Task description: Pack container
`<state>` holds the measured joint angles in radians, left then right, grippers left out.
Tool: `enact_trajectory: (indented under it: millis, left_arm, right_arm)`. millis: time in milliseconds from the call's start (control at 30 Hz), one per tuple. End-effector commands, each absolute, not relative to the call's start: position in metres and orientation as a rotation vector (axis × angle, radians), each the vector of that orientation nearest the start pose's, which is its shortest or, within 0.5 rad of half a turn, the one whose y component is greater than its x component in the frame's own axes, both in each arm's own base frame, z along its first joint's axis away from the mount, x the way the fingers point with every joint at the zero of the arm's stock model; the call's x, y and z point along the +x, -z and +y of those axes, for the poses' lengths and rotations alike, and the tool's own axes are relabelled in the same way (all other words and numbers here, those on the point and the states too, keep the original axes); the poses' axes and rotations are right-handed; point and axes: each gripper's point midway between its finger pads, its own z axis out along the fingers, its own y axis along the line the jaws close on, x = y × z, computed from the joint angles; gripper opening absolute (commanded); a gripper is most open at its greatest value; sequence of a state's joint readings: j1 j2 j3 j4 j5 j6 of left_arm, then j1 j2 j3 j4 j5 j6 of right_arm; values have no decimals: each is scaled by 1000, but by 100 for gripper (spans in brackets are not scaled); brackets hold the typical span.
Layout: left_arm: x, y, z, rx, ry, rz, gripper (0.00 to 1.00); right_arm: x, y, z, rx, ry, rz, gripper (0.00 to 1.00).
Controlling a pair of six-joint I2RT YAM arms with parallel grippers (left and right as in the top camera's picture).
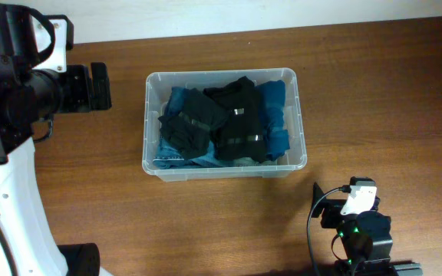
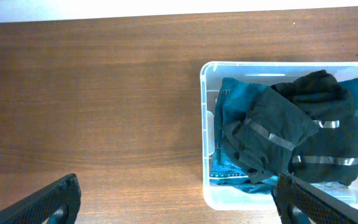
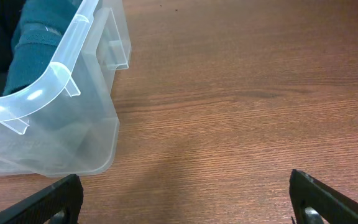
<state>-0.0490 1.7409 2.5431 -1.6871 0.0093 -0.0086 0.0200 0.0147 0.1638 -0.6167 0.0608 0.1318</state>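
Observation:
The container [image 1: 149, 123] is a clear plastic bin in the middle of the wooden table. It holds black garments with grey stripes [image 1: 236, 119] lying on teal-blue ones [image 1: 275, 107]. My left gripper [image 1: 98, 86] is to the left of the bin, open and empty. In the left wrist view [image 2: 179, 208] its fingers spread wide over bare wood and the bin's front rim. My right gripper [image 1: 324, 205] is in front of the bin's right corner, open and empty. In the right wrist view [image 3: 185, 205] it hangs over the table next to the bin's corner [image 3: 55, 68].
The wooden table [image 1: 374, 92] extends on all sides of the bin. A white wall edge [image 2: 104, 11] runs along the table's back. The left arm's white forearm reaches in at the left side.

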Motion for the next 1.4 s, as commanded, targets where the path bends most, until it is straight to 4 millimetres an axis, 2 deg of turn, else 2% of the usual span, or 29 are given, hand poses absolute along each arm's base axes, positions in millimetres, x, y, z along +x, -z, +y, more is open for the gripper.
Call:
enact_trajectory:
  millis: [0, 800, 867, 1000, 1100, 1200, 1367]
  left_arm:
    - [342, -406, -15, 36, 26, 2441, 99]
    - [343, -405, -15, 36, 25, 2444, 100]
    - [342, -415, -10, 50, -19, 2398, 99]
    - [343, -449, -10, 49, -21, 2227, 99]
    - [340, -458, -10, 48, -14, 2142, 99]
    - [331, -448, -13, 101, -18, 2074, 99]
    - [306, -414, -15, 135, -18, 1999, 99]
  right_arm:
    - [209, -101, -7, 164, -38, 2028, 98]
    - [209, -101, -7, 165, -38, 2028, 98]
    - [209, -101, -7, 164, -38, 2028, 98]
    - [209, -101, -7, 164, -38, 2028, 98]
    - [209, -101, -7, 164, -38, 2028, 98]
    - [209, -101, -7, 164, -38, 2028, 98]
    - [209, -101, -7, 164, -38, 2028, 98]
